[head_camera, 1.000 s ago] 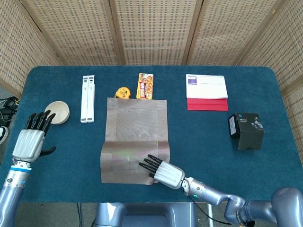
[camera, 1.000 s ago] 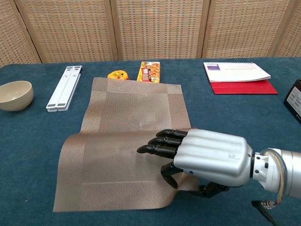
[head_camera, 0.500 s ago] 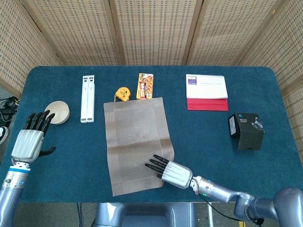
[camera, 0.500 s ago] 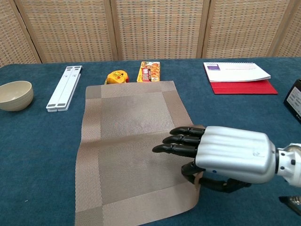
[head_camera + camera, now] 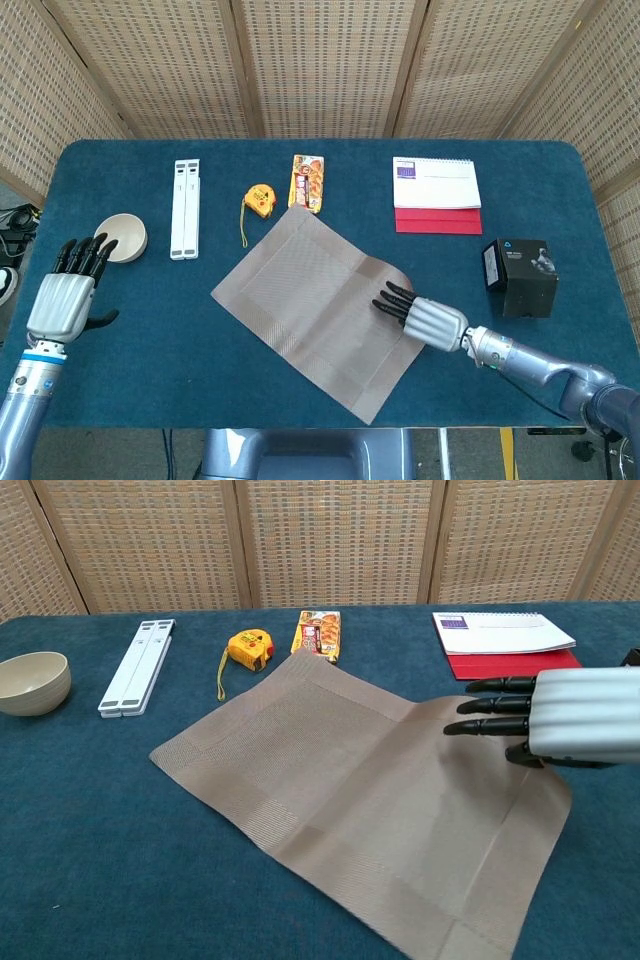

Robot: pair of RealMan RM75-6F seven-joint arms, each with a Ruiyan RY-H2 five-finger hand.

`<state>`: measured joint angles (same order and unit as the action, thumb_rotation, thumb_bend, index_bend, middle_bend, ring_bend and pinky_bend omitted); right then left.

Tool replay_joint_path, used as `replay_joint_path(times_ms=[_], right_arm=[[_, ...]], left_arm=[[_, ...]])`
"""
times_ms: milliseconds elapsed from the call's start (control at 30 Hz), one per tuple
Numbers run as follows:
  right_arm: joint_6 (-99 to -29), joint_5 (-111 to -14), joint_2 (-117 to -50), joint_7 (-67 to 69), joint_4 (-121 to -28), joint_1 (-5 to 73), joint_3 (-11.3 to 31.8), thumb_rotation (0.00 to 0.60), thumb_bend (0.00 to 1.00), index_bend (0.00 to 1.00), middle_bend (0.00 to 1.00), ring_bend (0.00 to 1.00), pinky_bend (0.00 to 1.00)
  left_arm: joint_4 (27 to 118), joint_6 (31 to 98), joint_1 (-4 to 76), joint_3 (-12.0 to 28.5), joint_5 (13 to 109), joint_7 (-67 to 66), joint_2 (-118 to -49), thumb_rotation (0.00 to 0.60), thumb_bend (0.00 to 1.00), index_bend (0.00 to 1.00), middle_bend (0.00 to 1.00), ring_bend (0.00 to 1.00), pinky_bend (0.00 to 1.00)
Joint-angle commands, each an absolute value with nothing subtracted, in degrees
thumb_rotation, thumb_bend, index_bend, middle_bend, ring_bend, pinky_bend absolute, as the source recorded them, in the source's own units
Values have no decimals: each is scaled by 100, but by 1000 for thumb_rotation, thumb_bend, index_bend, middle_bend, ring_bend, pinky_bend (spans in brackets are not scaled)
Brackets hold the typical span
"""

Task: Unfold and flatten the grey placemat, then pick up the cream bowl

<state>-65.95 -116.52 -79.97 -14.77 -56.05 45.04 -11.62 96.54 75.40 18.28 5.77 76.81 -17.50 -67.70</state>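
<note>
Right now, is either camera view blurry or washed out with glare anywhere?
Head view: sharp and evenly lit, no glare, only soft shadows under the placemat. Chest view: also sharp, though the right hand is cut off at the frame's right edge.

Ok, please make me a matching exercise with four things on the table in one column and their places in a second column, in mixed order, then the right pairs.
Things:
1. cream bowl
2. grey placemat
3. black box
4. yellow tape measure

Places:
A. near the table's right edge
B. between the white folded stand and the snack packet
C. near the table's left edge, just ahead of the left hand
D. spread in the middle, under the fingers of the right hand

Pairs: 1-C, 2-D, 3-A, 4-B
</note>
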Motion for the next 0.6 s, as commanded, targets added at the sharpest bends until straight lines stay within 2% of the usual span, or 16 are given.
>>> replay_joint_path(times_ms=[33, 233, 333, 367, 400, 433, 467, 500, 600], right_arm=[[-6557, -11841, -8118, -1673, -4740, 4754, -1140, 600, 592, 648, 0, 0, 0], [-6537, -11920, -8429, -1739, -4055, 4982, -1120, 600, 521, 639, 0, 0, 0], [-6495, -11814, -8584, -1858, -3808, 5048, -1018, 600, 372, 612, 0, 0, 0], [-6494, -11795, -8611, -1891, -3773, 5054, -1002, 600, 257, 540, 0, 0, 0], [-6506, -11758, -8647, -1964, -3708, 5063, -963, 600, 143, 408, 0, 0, 0], [-6511, -11639, -8694, -2041, -3646, 5055, -859, 600, 80, 297, 0, 0, 0], [-6531, -11508, -8726, -2093, -3644, 5031, -755, 600, 23, 136, 0, 0, 0], [-6576, -11428, -8725, -2105, -3668, 5013, -692, 600, 3, 40, 0, 0, 0], [-6775, -11218, -8649, -2104, -3810, 4936, -535, 600, 0, 0, 0, 0, 0]], left_arm=[[9646, 7525, 1832, 577, 7660, -1767, -6782, 600, 0, 0, 0, 0, 0], [9623, 7490, 1847, 578, 7623, -1814, -6811, 600, 0, 0, 0, 0, 0], [9608, 7483, 1850, 579, 7605, -1837, -6829, 600, 0, 0, 0, 0, 0], [9605, 7483, 1851, 580, 7603, -1841, -6833, 600, 0, 0, 0, 0, 0], [9601, 7482, 1851, 579, 7600, -1848, -6839, 600, 0, 0, 0, 0, 0], [9589, 7478, 1855, 576, 7598, -1864, -6850, 600, 0, 0, 0, 0, 0], [9576, 7468, 1862, 572, 7599, -1882, -6864, 600, 0, 0, 0, 0, 0], [9565, 7458, 1869, 568, 7605, -1891, -6873, 600, 0, 0, 0, 0, 0], [9522, 7411, 1898, 551, 7646, -1880, -6895, 600, 0, 0, 0, 0, 0]])
